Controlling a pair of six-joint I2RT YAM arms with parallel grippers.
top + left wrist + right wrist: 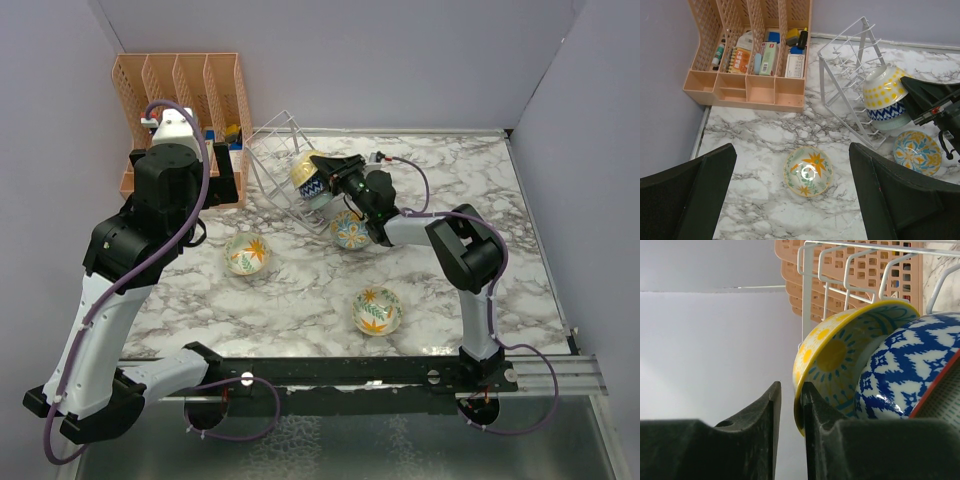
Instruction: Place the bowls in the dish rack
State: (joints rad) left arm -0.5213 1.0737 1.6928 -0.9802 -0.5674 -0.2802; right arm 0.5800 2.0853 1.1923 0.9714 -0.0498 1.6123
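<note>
The dish rack [268, 150] stands tilted at the back, with a yellow-sun bowl [840, 355], a blue-patterned bowl [910, 370] and a teal one [890, 123] nested in it on edge. My right gripper [790, 390] straddles the yellow bowl's rim. Its jaws are slightly apart: the rim touches the right finger and a gap shows at the left finger. My left gripper [792, 150] hangs wide open above a cream leaf-print bowl [808, 171] on the table. A blue-and-yellow bowl [348, 230] lies by the rack, and another cream bowl [377, 310] sits nearer the front.
An orange slotted organizer [185, 95] with small items stands in the back left corner, right beside the rack. Purple walls close in the table on the left, back and right. The arms' mounting rail [350, 375] runs along the near edge.
</note>
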